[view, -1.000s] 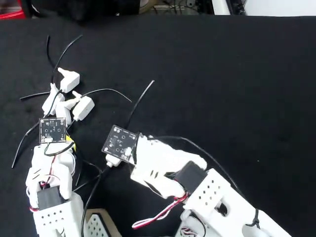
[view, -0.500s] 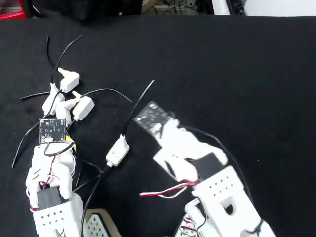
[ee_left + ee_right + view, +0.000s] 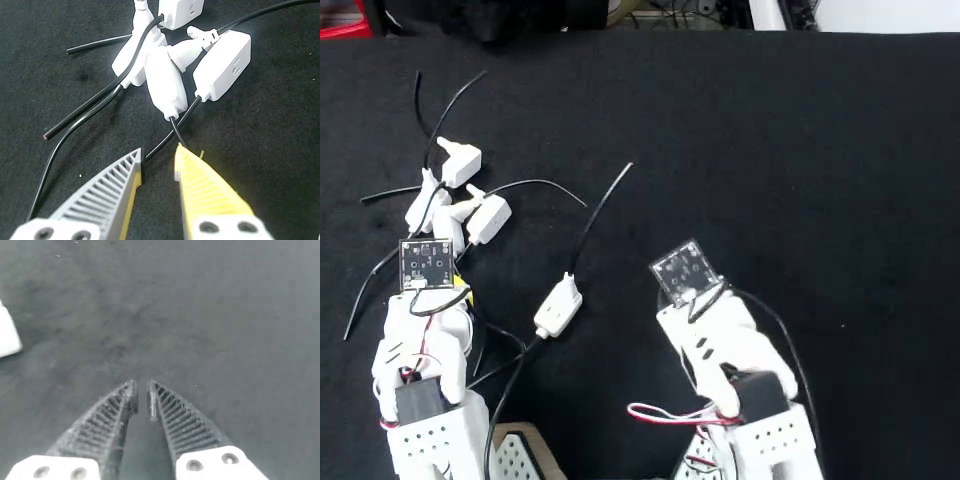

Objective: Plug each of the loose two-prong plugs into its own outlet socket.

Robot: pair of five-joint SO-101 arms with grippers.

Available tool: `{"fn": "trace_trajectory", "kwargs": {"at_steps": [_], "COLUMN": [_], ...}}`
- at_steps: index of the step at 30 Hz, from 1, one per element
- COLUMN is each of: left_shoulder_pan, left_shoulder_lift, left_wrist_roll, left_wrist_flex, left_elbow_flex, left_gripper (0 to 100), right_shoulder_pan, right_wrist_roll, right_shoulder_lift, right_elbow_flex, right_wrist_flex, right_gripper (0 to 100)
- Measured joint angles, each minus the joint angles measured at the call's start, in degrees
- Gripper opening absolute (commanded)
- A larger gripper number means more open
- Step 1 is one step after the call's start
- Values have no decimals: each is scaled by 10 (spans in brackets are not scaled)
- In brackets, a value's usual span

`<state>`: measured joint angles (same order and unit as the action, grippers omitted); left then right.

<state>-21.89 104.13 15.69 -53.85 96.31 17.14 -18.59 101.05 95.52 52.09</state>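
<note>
High view: a black table (image 3: 820, 150) is filling the frame, with both arms sitting along its lower edge. At lower left, the left arm (image 3: 420, 370) is holding the left claw (image 3: 157, 157) slightly open below a white cluster (image 3: 455, 200) of plugs and sockets at upper left. A black cord (image 3: 160, 140) is passing between its tips, ungripped. At lower centre, the right arm (image 3: 730, 350) is carrying the right claw (image 3: 142, 395) almost closed, empty. One plug (image 3: 558, 306) is lying joined to a socket left of centre. The step looks like picking a plug, which calls for opening wider and lowering onto one. Since a second ago, the right arm is swinging rightward off that plug.
</note>
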Motion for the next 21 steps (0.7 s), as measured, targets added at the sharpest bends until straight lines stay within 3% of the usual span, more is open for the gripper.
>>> {"fn": "trace_trajectory", "kwargs": {"at_steps": [9,17,21], "left_shoulder_pan": [0,0,0], "left_shoulder_lift": [0,0,0], "left_wrist_roll": [2,2,0], "left_wrist_flex": [-33,-167,-187], "left_elbow_flex": [0,0,0], "left_gripper": [44,41,41], "right_shoulder_pan": [-1,-4,-4], "right_wrist_roll": [0,0,0], "right_shoulder_lift": [20,20,20], "right_elbow_flex": [12,12,12], "right_wrist_flex": [18,23,31], "right_gripper": [36,36,36]}}
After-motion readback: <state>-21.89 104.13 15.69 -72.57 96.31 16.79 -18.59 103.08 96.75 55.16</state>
